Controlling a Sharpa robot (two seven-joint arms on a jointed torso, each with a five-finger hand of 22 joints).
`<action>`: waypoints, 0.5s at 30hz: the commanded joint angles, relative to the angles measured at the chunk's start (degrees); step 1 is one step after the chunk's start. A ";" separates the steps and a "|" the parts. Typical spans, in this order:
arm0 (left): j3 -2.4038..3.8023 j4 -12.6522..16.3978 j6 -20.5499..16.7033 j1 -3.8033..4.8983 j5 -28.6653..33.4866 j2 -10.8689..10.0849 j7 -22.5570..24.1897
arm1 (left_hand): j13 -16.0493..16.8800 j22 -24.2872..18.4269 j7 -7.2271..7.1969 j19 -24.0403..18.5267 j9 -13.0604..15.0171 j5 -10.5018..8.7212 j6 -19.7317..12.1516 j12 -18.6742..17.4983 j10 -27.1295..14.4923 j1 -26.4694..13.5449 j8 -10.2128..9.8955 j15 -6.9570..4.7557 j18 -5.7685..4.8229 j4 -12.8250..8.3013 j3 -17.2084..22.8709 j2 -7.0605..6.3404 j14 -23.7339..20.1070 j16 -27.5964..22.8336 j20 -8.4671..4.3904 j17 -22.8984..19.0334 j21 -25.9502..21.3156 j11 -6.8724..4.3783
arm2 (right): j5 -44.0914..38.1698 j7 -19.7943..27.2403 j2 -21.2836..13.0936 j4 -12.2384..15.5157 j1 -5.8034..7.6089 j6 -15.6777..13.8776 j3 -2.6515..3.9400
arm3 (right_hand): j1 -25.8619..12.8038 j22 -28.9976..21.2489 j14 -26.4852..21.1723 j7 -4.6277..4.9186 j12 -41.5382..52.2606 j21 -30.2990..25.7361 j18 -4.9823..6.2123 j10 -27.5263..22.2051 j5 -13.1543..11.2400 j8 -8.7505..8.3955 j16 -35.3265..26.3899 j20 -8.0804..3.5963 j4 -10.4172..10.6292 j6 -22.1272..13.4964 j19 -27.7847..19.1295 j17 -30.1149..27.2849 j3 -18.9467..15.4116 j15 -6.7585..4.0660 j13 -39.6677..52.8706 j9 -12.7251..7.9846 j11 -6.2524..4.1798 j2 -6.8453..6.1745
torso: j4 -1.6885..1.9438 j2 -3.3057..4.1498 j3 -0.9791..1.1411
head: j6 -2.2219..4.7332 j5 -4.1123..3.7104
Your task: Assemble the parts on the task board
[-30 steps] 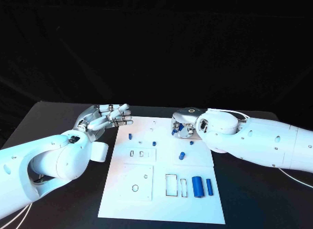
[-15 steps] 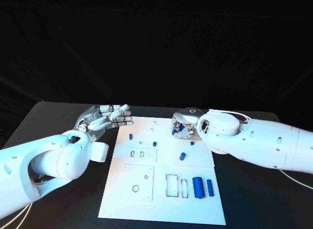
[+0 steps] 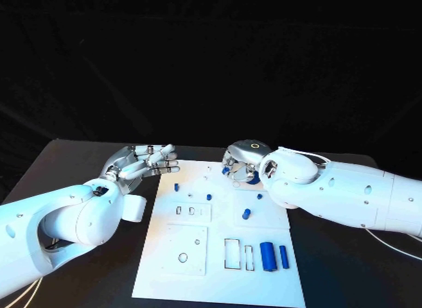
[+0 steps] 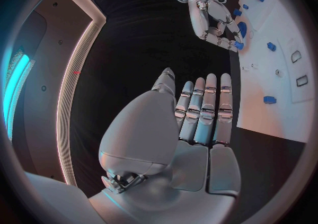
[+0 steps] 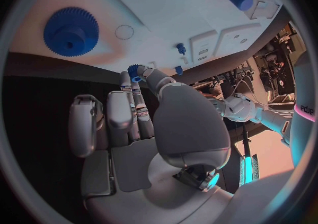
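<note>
Right robot hand (image 3: 240, 168) over the far edge of the task board (image 3: 220, 269), pinching a small blue gear (image 5: 134, 71) at the fingertips. Left robot hand (image 3: 141, 162) beside the board's left edge, empty, fingers straight and together. Large blue gear (image 5: 71, 31) on the board nearby. 2 blue cylinders (image 3: 273, 256) near the board's front right.

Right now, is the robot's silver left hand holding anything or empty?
Empty. The silver left hand holds its fingers straight and side by side beside the white task board, with nothing between them.
</note>
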 commanded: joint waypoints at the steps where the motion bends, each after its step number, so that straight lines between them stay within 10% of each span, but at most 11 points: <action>1: 0.04 0.15 0.96 0.12 -0.11 0.10 0.12 | -0.09 -0.09 0.27 0.27 -0.05 -0.21 -0.11 -0.29 -0.18 0.57 -0.35 0.22 0.29 -0.03 0.29 -0.04 -0.02 -0.37 -0.12 0.06 -0.05 0.34 | -0.72 -0.85 1.12 -0.81 0.03 -3.19 0.04 | 0.23 0.00 1.38 0.21 0.06 0.14 -1.13 0.45 -0.12 0.20 0.32 0.04 0.16 0.37 0.16 -0.06 0.38 -0.44 -0.03 0.09 0.10 -0.38 | -0.01 0.08 0.03 | 0.50 -0.24; 15: 0.05 0.33 1.29 0.27 -0.11 -0.02 0.32 | -0.09 -0.30 0.49 0.08 -0.03 -0.29 -0.49 -0.73 -0.68 -0.17 -0.86 0.44 0.28 0.39 -0.34 -0.54 -0.29 -0.90 -0.02 0.18 -0.24 0.59 | 0.04 0.39 6.43 -6.10 -0.27 -4.39 0.06 | 0.00 -0.06 1.31 0.26 -0.07 0.11 -1.10 0.42 -0.59 0.08 0.51 0.06 0.53 0.27 0.04 0.01 0.61 -0.40 -0.06 0.12 0.16 -0.64 | 0.28 0.18 -0.05 | 0.48 -0.26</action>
